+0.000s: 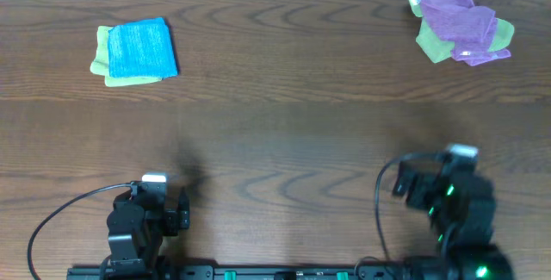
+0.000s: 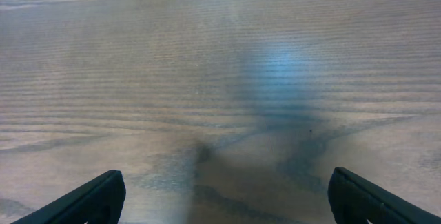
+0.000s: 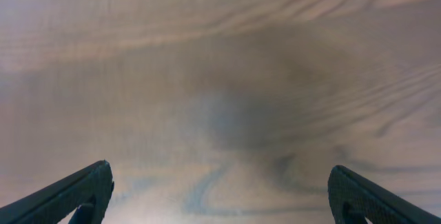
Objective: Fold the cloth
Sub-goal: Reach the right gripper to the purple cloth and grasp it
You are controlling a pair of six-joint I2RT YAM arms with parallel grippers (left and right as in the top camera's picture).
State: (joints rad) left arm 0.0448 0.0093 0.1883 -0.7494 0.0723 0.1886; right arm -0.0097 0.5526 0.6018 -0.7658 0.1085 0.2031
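The purple cloth (image 1: 461,20) lies crumpled at the far right of the table, on top of a lime-green cloth (image 1: 435,46). My left gripper (image 1: 155,196) sits at the near left edge, open and empty; in the left wrist view its fingers (image 2: 224,193) are wide apart over bare wood. My right gripper (image 1: 452,177) sits at the near right edge, open and empty; in the right wrist view its fingers (image 3: 220,189) frame bare wood. Both grippers are far from the purple cloth, which shows in neither wrist view.
A folded bright blue cloth (image 1: 142,49) lies on another lime-green cloth (image 1: 102,56) at the far left. The wooden table (image 1: 284,125) spans the view. A black cable (image 1: 60,220) loops beside the left arm and another loops beside the right arm.
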